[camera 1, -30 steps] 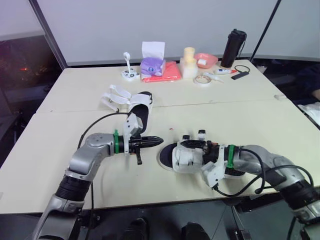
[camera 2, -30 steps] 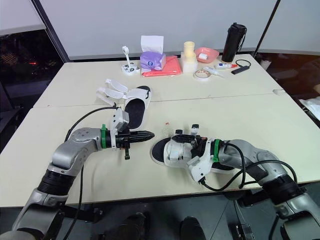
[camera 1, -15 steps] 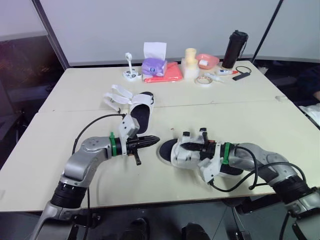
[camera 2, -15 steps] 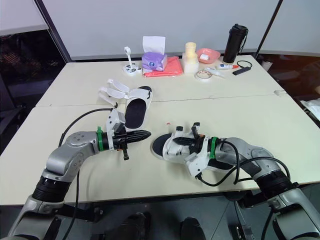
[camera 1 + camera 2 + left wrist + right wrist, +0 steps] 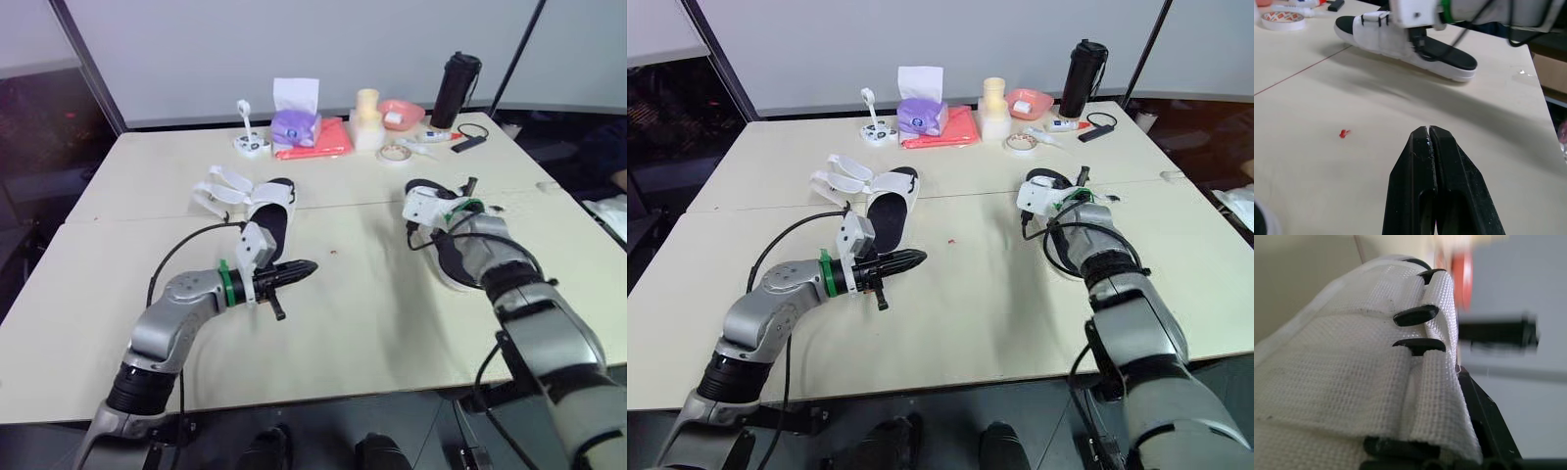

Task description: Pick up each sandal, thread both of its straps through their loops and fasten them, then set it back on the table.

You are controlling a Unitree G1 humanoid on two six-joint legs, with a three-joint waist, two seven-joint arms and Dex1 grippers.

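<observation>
Left gripper [image 5: 306, 265], jaws together — right arm holds sandal [image 5: 420, 208].

A near cream table [image 5: 392, 333] is butting against a far one [image 5: 157, 162], their seam [image 5: 372, 205] running from 9 to 3 o'clock. A pale grey wall [image 5: 343, 49] is standing at 12, a black post [image 5: 86, 67] leaning at 11 and another post [image 5: 513, 49] at 1. Dark glazing [image 5: 39, 127] is showing at 10, and dark floor [image 5: 940, 431] is lying at 6.

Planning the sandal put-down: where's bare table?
Widest free patch: near table between the left hand and held sandal. Also bare: far-left stretch beside the open sandal. Crowded: far edge, tissue box through bottle.
</observation>
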